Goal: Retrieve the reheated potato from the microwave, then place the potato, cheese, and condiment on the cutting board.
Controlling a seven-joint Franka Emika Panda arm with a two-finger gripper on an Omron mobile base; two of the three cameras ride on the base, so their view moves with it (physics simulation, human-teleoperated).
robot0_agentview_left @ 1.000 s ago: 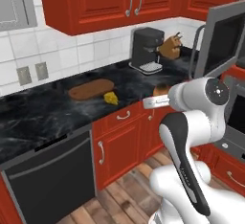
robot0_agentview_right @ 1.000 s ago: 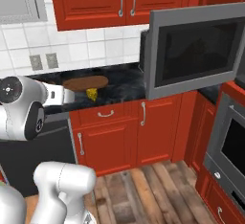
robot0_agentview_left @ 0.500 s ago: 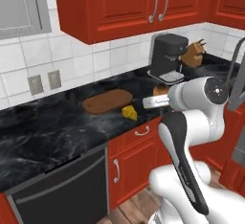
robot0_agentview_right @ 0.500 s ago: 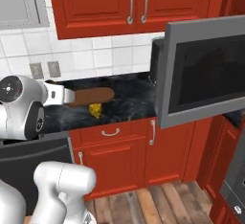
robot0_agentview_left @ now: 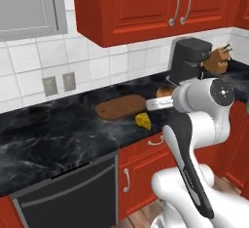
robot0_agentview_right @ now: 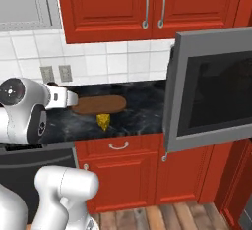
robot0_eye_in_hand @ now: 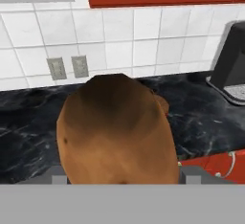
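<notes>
I find no legible text, label, brand, number or sign in any view; the grey microwave door (robot0_agentview_right: 211, 89) with its dark window bears no readable marking.

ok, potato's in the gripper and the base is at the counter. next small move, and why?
Probably carry the potato forward and down over the cutting board before releasing. In the hand view it sits between the fingers, with black counter beyond it. The base views show the cutting board lying bare on the counter ahead of the arm, the cheese off its near edge.
</notes>
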